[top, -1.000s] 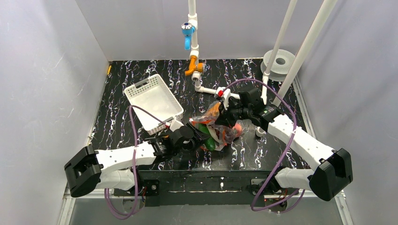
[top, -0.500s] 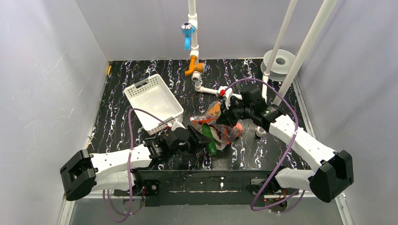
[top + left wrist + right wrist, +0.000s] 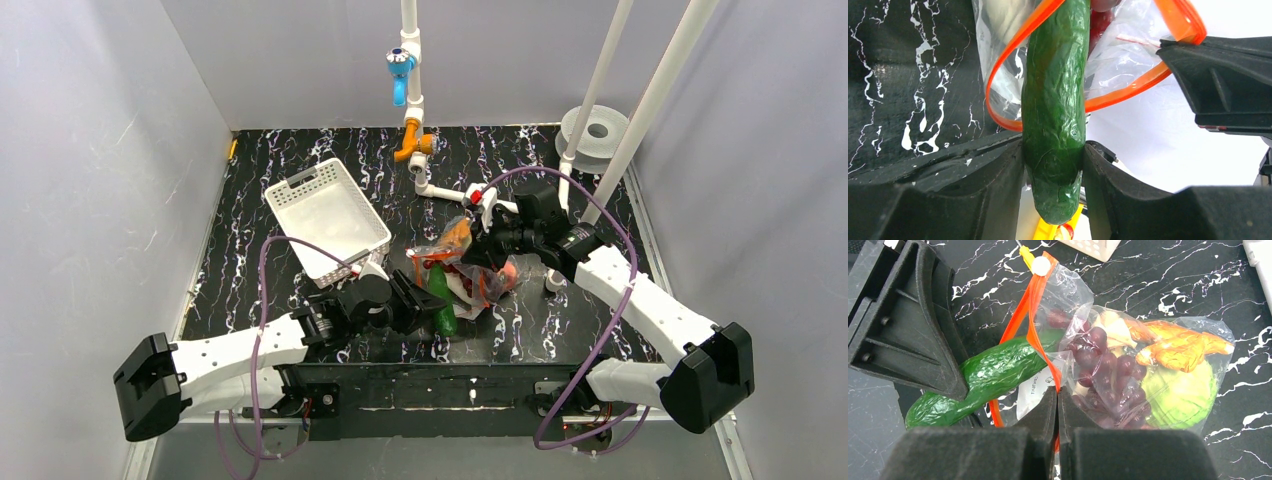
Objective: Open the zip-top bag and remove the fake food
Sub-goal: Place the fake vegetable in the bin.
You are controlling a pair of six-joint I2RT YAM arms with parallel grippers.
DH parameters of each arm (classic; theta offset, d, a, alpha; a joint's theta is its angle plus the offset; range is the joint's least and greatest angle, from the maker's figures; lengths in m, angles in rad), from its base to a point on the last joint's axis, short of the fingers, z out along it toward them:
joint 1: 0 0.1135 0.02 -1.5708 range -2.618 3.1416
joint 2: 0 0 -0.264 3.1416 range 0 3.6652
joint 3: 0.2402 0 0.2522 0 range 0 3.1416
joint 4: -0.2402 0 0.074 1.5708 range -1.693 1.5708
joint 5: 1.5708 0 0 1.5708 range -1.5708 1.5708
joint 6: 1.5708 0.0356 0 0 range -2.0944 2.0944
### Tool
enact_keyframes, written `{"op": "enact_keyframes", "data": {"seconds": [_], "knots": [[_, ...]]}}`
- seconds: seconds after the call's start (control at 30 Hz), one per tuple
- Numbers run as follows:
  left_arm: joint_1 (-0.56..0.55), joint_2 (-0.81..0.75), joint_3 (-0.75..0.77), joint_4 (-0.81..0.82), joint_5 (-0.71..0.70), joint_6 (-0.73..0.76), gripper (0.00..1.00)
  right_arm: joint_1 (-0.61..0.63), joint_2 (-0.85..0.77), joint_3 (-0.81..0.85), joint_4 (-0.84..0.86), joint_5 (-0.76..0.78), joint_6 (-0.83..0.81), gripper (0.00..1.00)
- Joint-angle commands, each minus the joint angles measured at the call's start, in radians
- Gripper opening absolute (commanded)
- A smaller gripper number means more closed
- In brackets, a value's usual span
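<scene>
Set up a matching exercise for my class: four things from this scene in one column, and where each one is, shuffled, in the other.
Things:
1. cucumber
2. grape bunch
3. zip-top bag
4. white basket

Places:
A. on the table, left of the bag in the top view, held by nothing
B. clamped by the left gripper, sticking out through the bag's mouth
C. pinched at its orange zip strip by the right gripper
D. inside the bag

Pairs: 1-B; 2-D; 3-C; 4-A
</scene>
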Motion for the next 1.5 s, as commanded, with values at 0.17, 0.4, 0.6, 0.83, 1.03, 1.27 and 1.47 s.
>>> {"op": "enact_keyframes", "data": {"seconds": [0.17, 0.4, 0.6, 0.83, 1.03, 1.27, 1.47], "knots": [[-0.003, -0.040, -0.036, 0.027, 0.073, 0.029, 0.00, -0.007, -0.023, -0.011, 0.033, -0.016, -0.012, 0.01], [-0.003, -0.076, -0.033, 0.009, 0.089, 0.061, 0.00, -0.009, -0.024, -0.012, 0.032, -0.013, -0.013, 0.01], [-0.003, -0.113, -0.060, 0.005, 0.113, 0.068, 0.00, -0.012, -0.023, -0.014, 0.032, -0.013, -0.014, 0.01], [-0.003, -0.171, -0.072, -0.030, 0.123, 0.084, 0.00, -0.014, -0.021, -0.013, 0.030, -0.012, -0.016, 0.01], [-0.002, -0.245, -0.103, -0.020, 0.123, 0.137, 0.00, -0.017, -0.020, -0.013, 0.030, -0.013, -0.017, 0.01], [0.006, -0.318, -0.155, 0.022, 0.158, 0.194, 0.00, -0.021, -0.023, -0.013, 0.030, -0.014, -0.018, 0.01], [0.018, -0.369, -0.195, 0.089, 0.178, 0.273, 0.00, -0.025, -0.025, -0.015, 0.028, -0.015, -0.020, 0.01]]}}
